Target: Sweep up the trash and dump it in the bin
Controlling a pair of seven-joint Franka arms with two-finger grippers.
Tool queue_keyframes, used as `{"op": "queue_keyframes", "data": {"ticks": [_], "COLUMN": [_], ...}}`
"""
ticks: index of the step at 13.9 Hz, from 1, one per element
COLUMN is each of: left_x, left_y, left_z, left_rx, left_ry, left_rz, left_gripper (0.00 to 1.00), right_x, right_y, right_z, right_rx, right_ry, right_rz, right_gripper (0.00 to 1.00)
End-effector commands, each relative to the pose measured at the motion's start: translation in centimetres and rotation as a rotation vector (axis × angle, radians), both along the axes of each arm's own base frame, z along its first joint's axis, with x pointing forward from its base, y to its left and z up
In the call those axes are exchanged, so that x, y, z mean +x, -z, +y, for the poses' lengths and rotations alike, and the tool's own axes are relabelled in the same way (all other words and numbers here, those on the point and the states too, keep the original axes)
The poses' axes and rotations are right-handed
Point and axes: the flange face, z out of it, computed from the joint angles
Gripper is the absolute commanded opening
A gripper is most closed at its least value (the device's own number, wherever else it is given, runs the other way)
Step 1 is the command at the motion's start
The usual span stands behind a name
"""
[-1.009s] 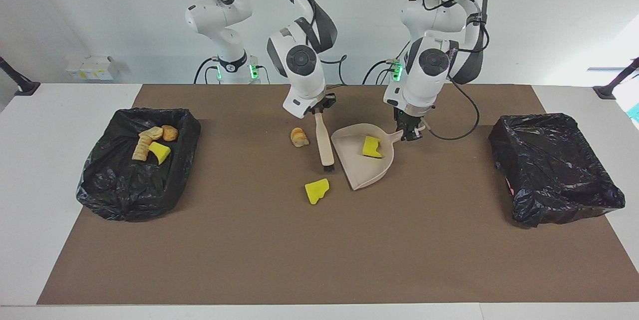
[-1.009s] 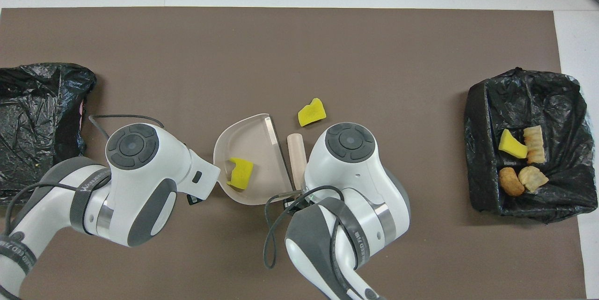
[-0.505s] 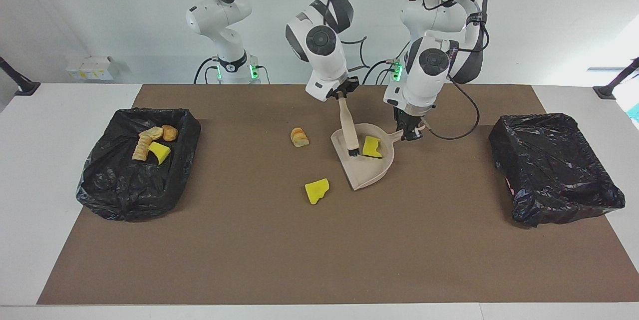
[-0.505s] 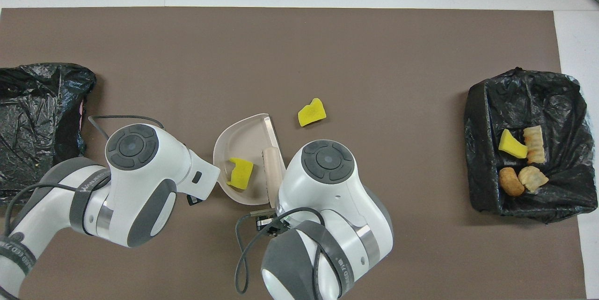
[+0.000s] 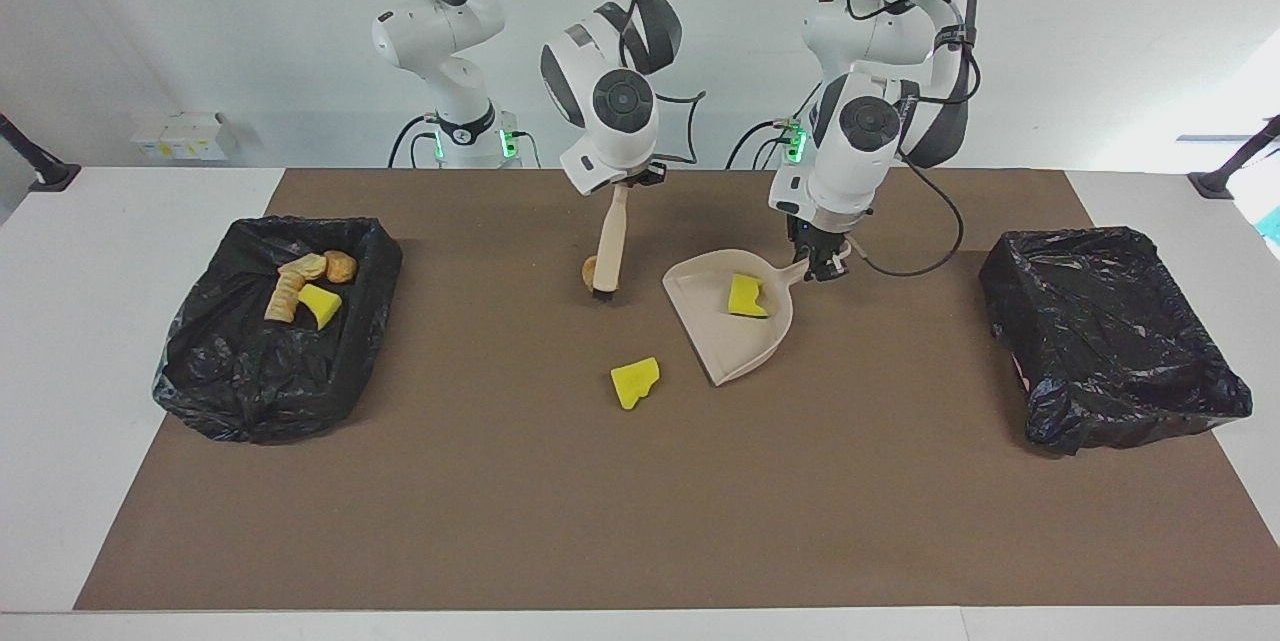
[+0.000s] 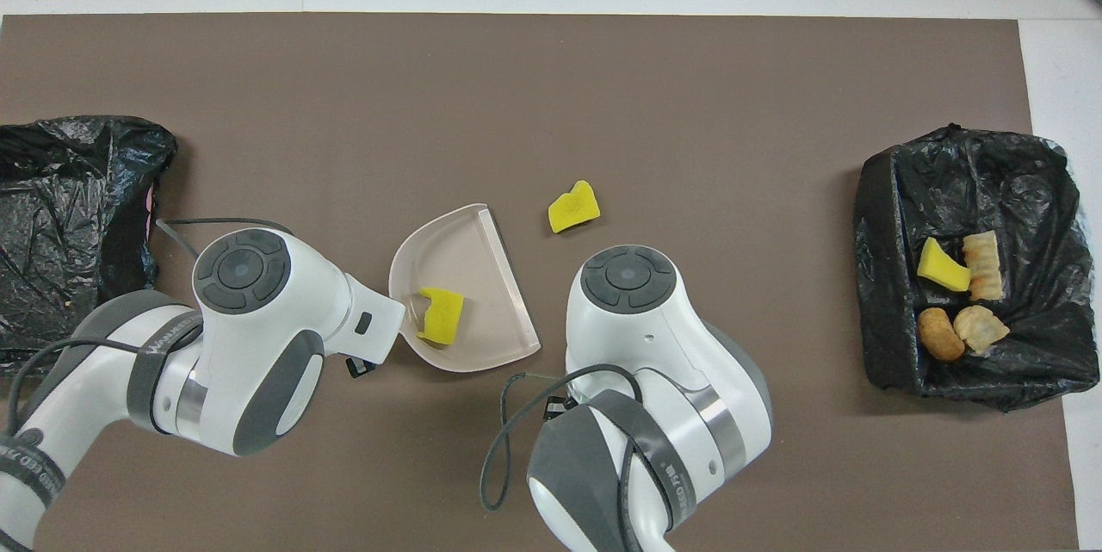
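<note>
My right gripper point(image 5: 625, 185) is shut on the handle of the beige brush point(image 5: 611, 246), which hangs almost upright. Its bristles sit right beside a bread piece point(image 5: 588, 271) of trash that the brush partly hides; I cannot tell if they touch. My left gripper point(image 5: 822, 267) is shut on the handle of the beige dustpan point(image 5: 730, 341), which lies on the mat with a yellow sponge chunk point(image 5: 746, 296) in it. Another sponge chunk point(image 5: 635, 383) lies loose on the mat, farther from the robots. From overhead the dustpan point(image 6: 465, 259) and both sponges point(image 6: 441, 315) point(image 6: 574, 207) show, while the arms' wrists cover both grippers, the brush and the bread piece.
A black-lined bin point(image 5: 250, 381) at the right arm's end of the table holds several trash pieces point(image 5: 300, 293). A second black-lined bin point(image 5: 1100, 341) stands at the left arm's end. A brown mat point(image 5: 600, 521) covers the table's middle.
The brush dipped into the dustpan beside the sponge, then swung back out toward the right arm's end and now hangs at the bread piece. The dustpan turned slightly.
</note>
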Motion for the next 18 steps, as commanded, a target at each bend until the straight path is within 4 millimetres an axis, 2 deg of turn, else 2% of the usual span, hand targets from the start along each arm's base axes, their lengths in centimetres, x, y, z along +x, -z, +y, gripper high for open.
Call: {"op": "queue_keyframes", "data": {"ticks": [1,4,5,7,11,15,16,18], "left_x": [-0.5,-0.5,-0.6,-0.8,-0.8,-0.8,-0.8,-0.8], "left_y": [-0.1,-0.1,-0.1,-0.1,-0.1,-0.1,-0.1,-0.1], "left_z": [0.6,0.6,0.5,0.2,0.2,0.2,0.2,0.2], "left_rx": [0.001,0.001,0.001,-0.001,-0.013,-0.012,-0.012,-0.011], "left_ry": [-0.076,-0.078,-0.076,-0.041,0.087,0.083,0.081,0.075], "left_rz": [-0.015,-0.015,-0.014,-0.012,-0.005,-0.006,-0.006,-0.006], "left_gripper": [0.00,0.00,0.00,0.00,0.00,0.00,0.00,0.00], "right_x": [-2.3,-5.5,-5.8,-5.3,-0.7,4.3,5.3,6.1], "right_y": [0.5,3.4,4.2,5.7,7.3,6.0,5.8,6.8], "right_z": [-2.2,-4.6,-5.0,-4.4,-2.4,-1.4,-0.9,0.8], "right_rx": [-0.121,-0.109,-0.086,-0.074,0.018,0.100,0.115,0.156], "right_ry": [0.129,0.188,0.192,0.186,0.137,0.073,0.059,-0.019], "right_rz": [-0.023,-0.119,-0.153,-0.172,-0.252,-0.300,-0.309,-0.301], "right_gripper": [0.00,0.00,0.00,0.00,0.00,0.00,0.00,0.00]}}
